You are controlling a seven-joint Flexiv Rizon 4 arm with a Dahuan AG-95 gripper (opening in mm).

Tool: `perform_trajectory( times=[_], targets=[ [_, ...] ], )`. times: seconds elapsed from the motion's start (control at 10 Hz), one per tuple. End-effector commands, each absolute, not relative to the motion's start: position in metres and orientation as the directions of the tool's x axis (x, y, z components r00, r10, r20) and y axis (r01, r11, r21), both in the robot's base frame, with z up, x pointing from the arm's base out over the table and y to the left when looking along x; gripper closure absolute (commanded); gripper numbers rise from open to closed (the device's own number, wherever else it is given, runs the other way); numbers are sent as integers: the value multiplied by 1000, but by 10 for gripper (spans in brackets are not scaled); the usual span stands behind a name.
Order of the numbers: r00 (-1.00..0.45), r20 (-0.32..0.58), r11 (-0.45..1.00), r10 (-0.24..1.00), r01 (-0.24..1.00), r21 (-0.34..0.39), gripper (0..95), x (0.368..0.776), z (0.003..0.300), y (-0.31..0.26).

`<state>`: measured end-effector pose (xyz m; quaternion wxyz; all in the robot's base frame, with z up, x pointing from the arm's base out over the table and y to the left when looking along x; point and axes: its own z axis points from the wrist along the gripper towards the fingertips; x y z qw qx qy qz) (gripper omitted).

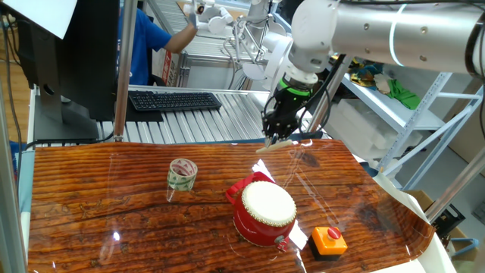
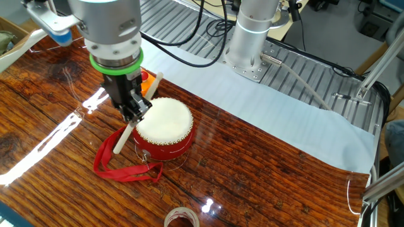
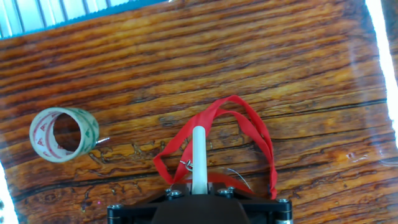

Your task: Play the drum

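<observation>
Drumstick (image 1: 274, 143) in its grasp, the gripper (image 1: 277, 136) hangs above the far part of the wooden table (image 1: 91, 189) in one fixed view, fingers closed on the pale stick, which juts out sideways below them. The drum (image 1: 264, 211) sits nearer the camera, well apart from the stick's tip, with a tape roll (image 1: 182, 174) to its left and an orange button box (image 1: 329, 240) just beside it on the right.

From the other fixed view, the gripper (image 2: 134, 104) points straight down beside the drum (image 2: 163, 126), and the drumstick (image 2: 136, 116) slants past the edge of the cream skin; whether it touches the rim cannot be told. 1 red strap (image 2: 120, 167) loops across the table (image 2: 265, 176) from the drum's side.

Seen from the hand, the stick (image 3: 199, 158) runs forward over the strap (image 3: 249, 124), with the tape roll (image 3: 63, 134) away to the left.

The step in hand looks like lining up a strike; next, the stick's end likely needs bringing over the skin and dipping down onto it
</observation>
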<state>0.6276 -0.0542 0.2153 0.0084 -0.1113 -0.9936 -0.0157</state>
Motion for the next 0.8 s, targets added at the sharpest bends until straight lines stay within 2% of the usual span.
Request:
perform_trajectory(
  times=[0.1, 0.5, 0.8],
  targets=[
    [-975, 10, 974, 223, 223, 29, 950, 626, 212, -55],
    [-976, 7, 975, 219, 220, 34, 950, 620, 203, -55],
    [-977, -1, 977, 213, 212, 36, 950, 612, 210, -61]
  ],
)
